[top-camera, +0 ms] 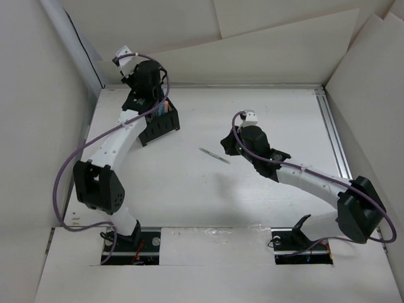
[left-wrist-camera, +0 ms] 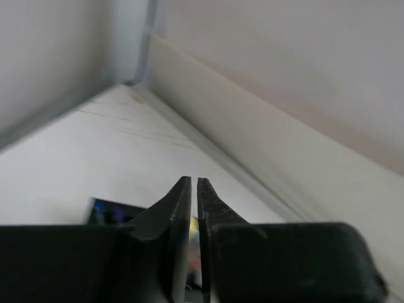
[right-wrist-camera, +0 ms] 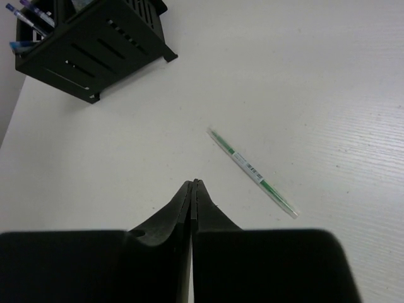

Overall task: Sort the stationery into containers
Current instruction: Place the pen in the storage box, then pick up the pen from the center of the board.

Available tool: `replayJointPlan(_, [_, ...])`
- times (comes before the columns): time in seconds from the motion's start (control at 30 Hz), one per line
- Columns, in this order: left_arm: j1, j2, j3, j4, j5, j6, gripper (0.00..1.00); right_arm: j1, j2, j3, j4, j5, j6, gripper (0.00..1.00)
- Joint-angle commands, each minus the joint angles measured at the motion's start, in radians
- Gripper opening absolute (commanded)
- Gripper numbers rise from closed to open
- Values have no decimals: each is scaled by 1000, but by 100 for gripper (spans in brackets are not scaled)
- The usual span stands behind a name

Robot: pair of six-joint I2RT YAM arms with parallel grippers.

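A slim clear pen with a green core [right-wrist-camera: 252,172] lies alone on the white table [top-camera: 265,107], also visible from above as the pen [top-camera: 214,155]. My right gripper [right-wrist-camera: 194,183] hovers just short of it, to its left in the wrist view, with its jaws pressed together and nothing between them; from above the right gripper [top-camera: 225,144] sits beside the pen. The black perforated organiser box [top-camera: 159,124] stands at the far left, with blue pens [right-wrist-camera: 28,16] upright in it. My left gripper [left-wrist-camera: 194,181] hangs over the box [left-wrist-camera: 104,211], its fingers a thin slit apart with nothing between the tips. A blurred yellowish shape shows below the slit.
White walls close in the table on the left, back and right. A metal rail [top-camera: 334,136] runs along the right side. The organiser box [right-wrist-camera: 95,50] stands close to the left wall. The arm bases [top-camera: 129,243] are at the near edge.
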Motion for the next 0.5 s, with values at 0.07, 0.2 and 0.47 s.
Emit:
replayJointPlan(0.07, [-187, -118, -60, -135, 253, -300, 0, -10, -49, 23, 44, 41, 2, 0])
replayJointPlan(0.2, [-373, -140, -238, -98, 293, -357, 0, -48, -82, 13, 44, 50, 25, 0])
replayJointPlan(0.47, [-487, -20, -419, -97, 398, -513, 33, -92, -115, 4, -4, 72, 74, 6])
